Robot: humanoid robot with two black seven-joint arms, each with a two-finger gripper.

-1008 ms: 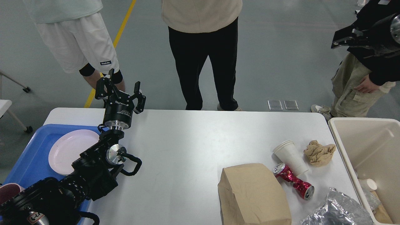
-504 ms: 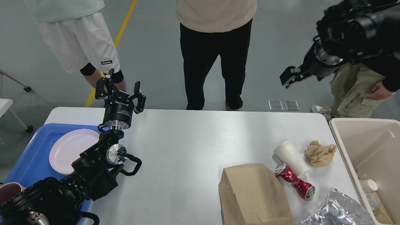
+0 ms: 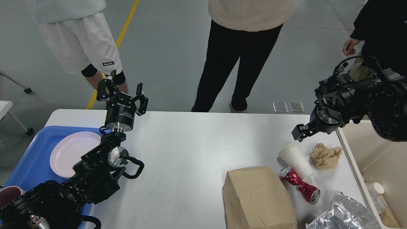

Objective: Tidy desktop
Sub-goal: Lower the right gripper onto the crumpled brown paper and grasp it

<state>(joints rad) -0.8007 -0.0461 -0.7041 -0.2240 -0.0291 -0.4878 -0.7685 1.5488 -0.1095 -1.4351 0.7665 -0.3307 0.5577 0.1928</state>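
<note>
Nearest the camera, at the bottom right, a crinkled silver foil bag (image 3: 343, 213) lies on the white counter (image 3: 190, 149), with a brown paper bag (image 3: 257, 197) lying flat just to its left. Between and slightly beyond them rests a crushed red can (image 3: 299, 185) on its side, touching a stack of white paper cups (image 3: 295, 159) that is tipped over with its mouth toward the far left. A crumpled brown napkin (image 3: 325, 155) sits just beside the cups, near the counter's right edge.

Past that edge stands a beige bin (image 3: 375, 165) holding a small white cup (image 3: 375, 188) and other scraps too hidden to name.

On the left, a blue tray (image 3: 31, 162) rests on the near left part of the counter, carrying a pale pink plate (image 3: 70, 152); a dark red rim (image 3: 9, 194) shows at the tray's near corner. The left arm crosses over the tray, and the left tool (image 3: 123, 93) points up above the far left of the counter with its fingers spread apart and nothing between them.

The right arm comes in from the right, and the right tool (image 3: 300, 132) hangs over the counter just beyond the cups; it appears small and dark, so I cannot tell whether its fingers are spread or pressed together.

The counter fills the middle of the view, its wide centre bare. Three people stand on the grey floor beyond its far edge.
</note>
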